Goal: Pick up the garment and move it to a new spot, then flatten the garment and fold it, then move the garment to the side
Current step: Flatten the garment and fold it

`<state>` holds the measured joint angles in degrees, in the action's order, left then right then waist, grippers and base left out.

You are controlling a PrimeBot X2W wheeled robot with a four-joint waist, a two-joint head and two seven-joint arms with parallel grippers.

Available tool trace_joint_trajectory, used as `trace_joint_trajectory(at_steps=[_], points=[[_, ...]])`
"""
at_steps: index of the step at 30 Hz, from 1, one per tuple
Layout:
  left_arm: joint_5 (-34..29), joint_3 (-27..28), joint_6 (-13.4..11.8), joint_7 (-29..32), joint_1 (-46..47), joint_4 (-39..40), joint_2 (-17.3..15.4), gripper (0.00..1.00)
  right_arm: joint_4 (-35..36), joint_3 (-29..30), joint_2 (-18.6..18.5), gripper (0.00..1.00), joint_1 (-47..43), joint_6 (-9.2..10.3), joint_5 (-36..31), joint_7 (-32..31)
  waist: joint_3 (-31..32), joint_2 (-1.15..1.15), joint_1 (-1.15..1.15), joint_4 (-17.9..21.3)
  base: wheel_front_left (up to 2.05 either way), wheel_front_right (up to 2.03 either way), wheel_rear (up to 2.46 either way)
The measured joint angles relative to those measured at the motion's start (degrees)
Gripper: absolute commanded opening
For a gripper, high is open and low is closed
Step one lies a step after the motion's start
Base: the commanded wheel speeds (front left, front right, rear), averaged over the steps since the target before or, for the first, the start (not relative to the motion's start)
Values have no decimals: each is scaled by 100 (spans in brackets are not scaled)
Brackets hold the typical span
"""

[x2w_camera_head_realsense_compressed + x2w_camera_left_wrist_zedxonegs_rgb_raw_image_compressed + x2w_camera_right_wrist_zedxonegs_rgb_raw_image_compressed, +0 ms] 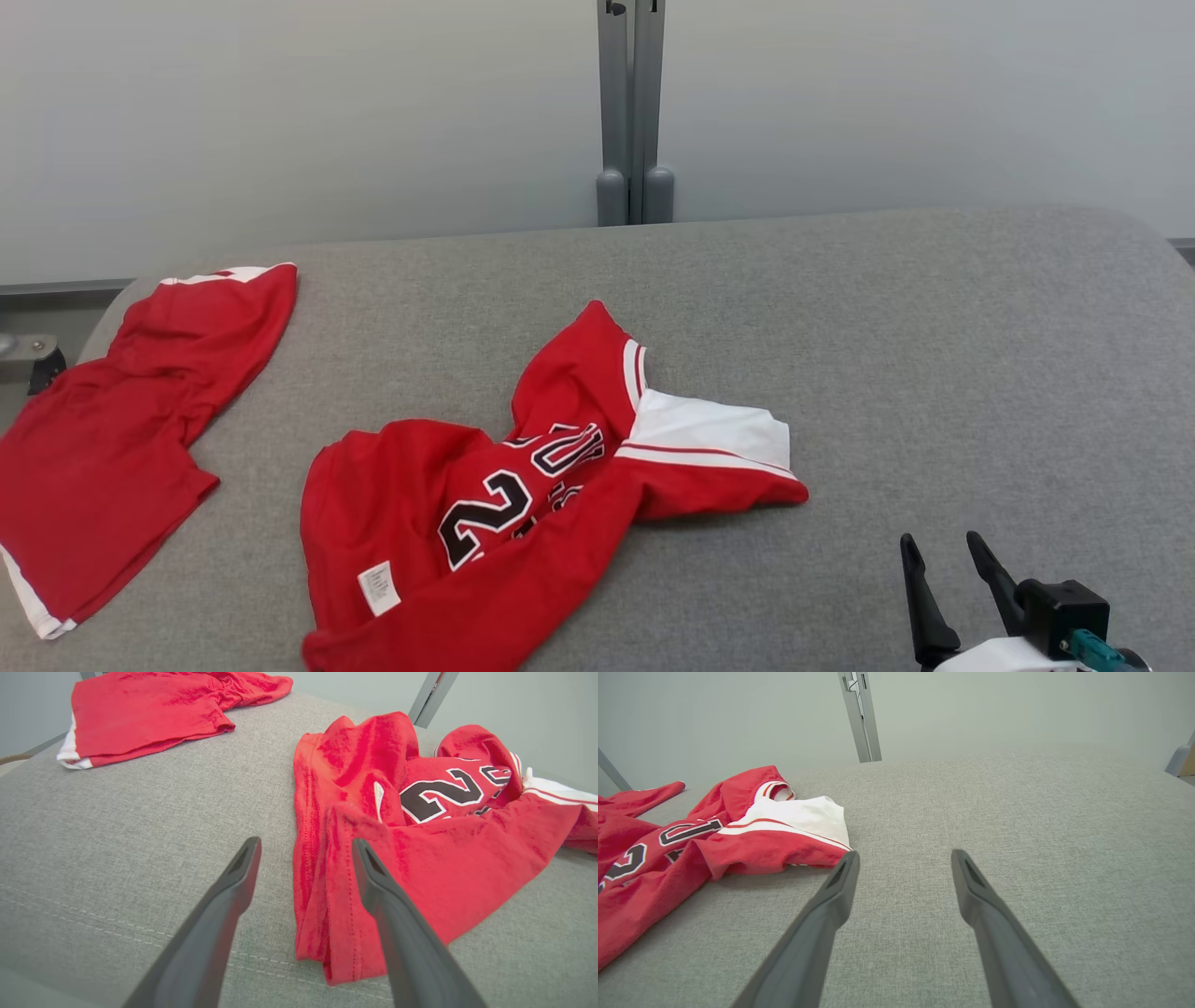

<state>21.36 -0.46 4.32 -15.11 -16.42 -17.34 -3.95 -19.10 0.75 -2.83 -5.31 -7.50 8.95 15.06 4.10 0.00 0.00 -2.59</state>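
The garment, a red jersey [523,504] with black-and-white numbers and a white side panel, lies crumpled at the middle front of the grey padded table [934,355]. In the left wrist view my left gripper [306,847] stands open just over the jersey's [420,826] near hem, its right finger [387,896] above the red cloth and its left finger over bare table. Nothing is pinched between them. My right gripper [939,541] is open at the front right, clear of the jersey [714,844], whose white panel lies just left of its left finger [831,896].
A second red garment [121,429] with white trim lies flat at the table's left edge, also at the top left of the left wrist view [149,714]. A grey post [633,112] stands behind the table against the pale wall. Bare grey cloth spreads over the right half.
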Motion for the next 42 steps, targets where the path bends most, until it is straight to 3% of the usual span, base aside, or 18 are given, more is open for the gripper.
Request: trace_joint_trajectory(at_steps=[6, 21, 35, 42], points=[[-201, 193, 166, -1, 10, 604, 86, 100, 153, 12, 0, 100, -36, 0, -65, -1, 72, 0, 0, 9, 0, 0, 0], [-367, -335, 282, -1, 314, 1123, 109, 100, 680, -34, 1, 100, -32, 0, -355, 0, -125, 0, 0, 192, 0, 0, 0], [-514, -458, 299, -1, 630, 792, 108, 100, 716, -90, 0, 100, 13, 0, -355, 0, -259, 0, 0, 269, 0, 0, 0], [-435, -1515, 308, 12, 2017, -211, -125, 100, 719, -259, -1, 100, 271, 0, -393, -1, -556, 0, 0, 331, 0, 0, 0]])
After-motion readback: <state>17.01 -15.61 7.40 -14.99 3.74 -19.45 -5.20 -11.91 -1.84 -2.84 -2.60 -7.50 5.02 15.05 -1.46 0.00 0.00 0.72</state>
